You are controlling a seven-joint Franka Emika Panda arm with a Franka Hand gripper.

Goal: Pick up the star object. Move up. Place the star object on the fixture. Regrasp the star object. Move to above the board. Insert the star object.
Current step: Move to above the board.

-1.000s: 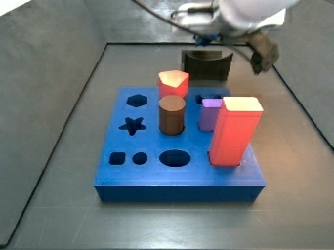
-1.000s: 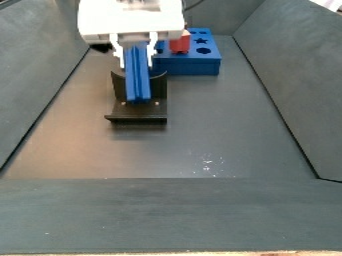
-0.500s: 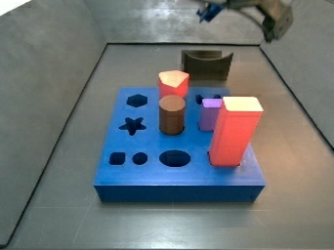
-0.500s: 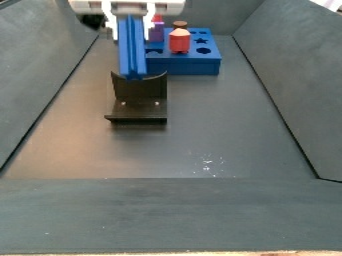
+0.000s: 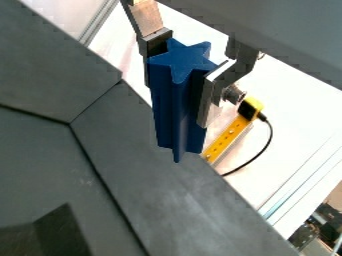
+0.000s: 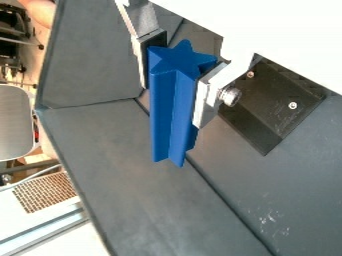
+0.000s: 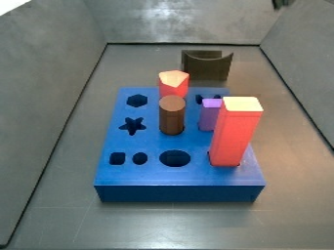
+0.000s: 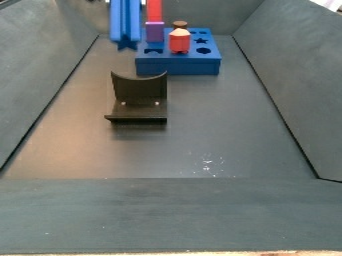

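At top left of a side view, the star object (image 8: pixel 126 22) hangs tilted, long axis well off vertical, its top cut off by the frame edge and its lower end well above the fixture (image 8: pixel 138 97). Both wrist views show the gripper (image 5: pixel 187 62) closed on the peg's upper part, silver fingers (image 5: pixel 144 18) pressed to opposite flanks, star end face up. One star peg, one fixture, one board (image 7: pixel 179 161). On the board: one red block (image 7: pixel 235 130), one brown cylinder (image 7: pixel 173 115), one purple peg (image 7: pixel 209 112), one red-and-cream peg (image 7: pixel 173 82). Open holes: star cutout (image 7: pixel 132 124), plus three more along the front.
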